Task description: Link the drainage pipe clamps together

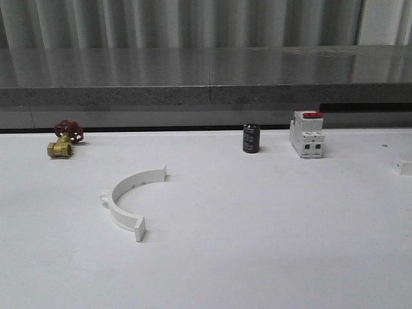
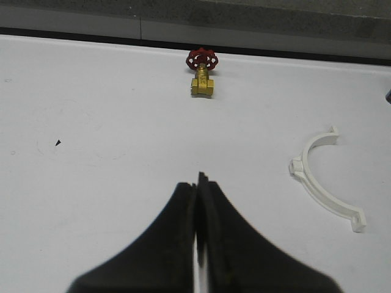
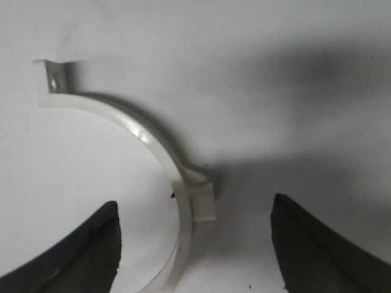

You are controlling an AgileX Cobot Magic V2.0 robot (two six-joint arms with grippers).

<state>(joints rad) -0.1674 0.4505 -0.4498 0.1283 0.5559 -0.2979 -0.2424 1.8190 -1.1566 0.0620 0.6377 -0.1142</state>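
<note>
White surface [image 1: 257, 244] | one clamp half [image 1: 129, 199] lying left-centre, apart from left hand [image 2: 197, 210], clenched empty | right hand [image 3: 195, 244] spread wide, straddling second clamp half [image 3: 153, 146]

Open white desk [image 1: 257, 244] across the near edge and middle; one clamp half [image 1: 129, 199] lying alone left of centre, bare surface all round. Along the far edge: brass valve [image 1: 63, 143] toward the left corner, black capacitor [image 1: 251, 138] and white breaker [image 1: 306, 134] close together right of centre, wide gap between valve and capacitor. Second clamp half [image 3: 153, 159] flat between spread right gripper [image 3: 195, 244] fingers, its lug midway
</note>
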